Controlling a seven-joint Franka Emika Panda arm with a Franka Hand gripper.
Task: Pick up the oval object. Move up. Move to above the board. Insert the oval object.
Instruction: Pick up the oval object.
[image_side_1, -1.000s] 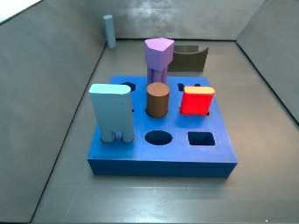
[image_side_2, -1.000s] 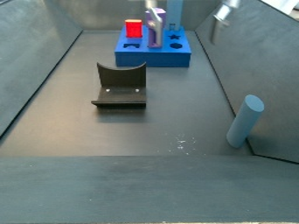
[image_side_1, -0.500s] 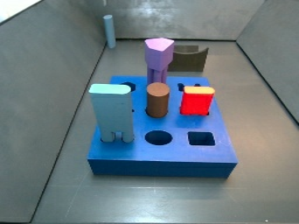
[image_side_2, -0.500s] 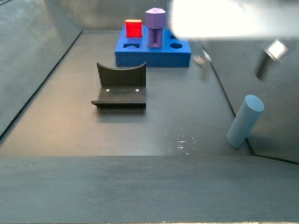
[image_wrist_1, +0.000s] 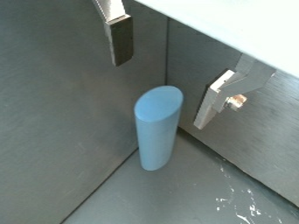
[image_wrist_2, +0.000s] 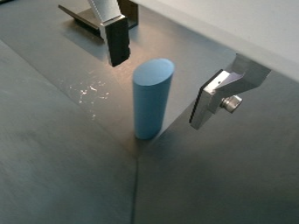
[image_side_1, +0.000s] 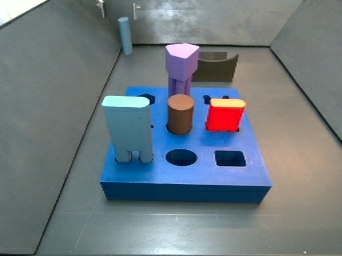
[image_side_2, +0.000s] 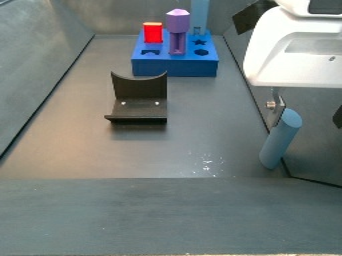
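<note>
The oval object is a slim light-blue peg standing upright in a corner of the floor, seen in both wrist views (image_wrist_1: 158, 131) (image_wrist_2: 149, 101) and both side views (image_side_1: 124, 36) (image_side_2: 279, 138). My gripper (image_wrist_1: 167, 74) (image_wrist_2: 163, 74) is open and hangs right over the peg, one finger (image_wrist_1: 121, 39) on each side of its top, not touching it. In a side view the white gripper body (image_side_2: 301, 45) is above the peg's top. The board (image_side_1: 187, 165) (image_side_2: 177, 62) is a thick blue block with free holes at its front.
A purple peg (image_side_1: 181, 68), a brown cylinder (image_side_1: 179, 113), a red block (image_side_1: 225, 114) and a wide pale-cyan block (image_side_1: 126, 128) stand in the board. The fixture (image_side_2: 138, 97) (image_side_1: 221, 67) stands on the floor between board and peg. Grey walls close in beside the peg.
My gripper has travelled from near the board across to the corner and come down over the oval peg. The peg and the board have not moved.
</note>
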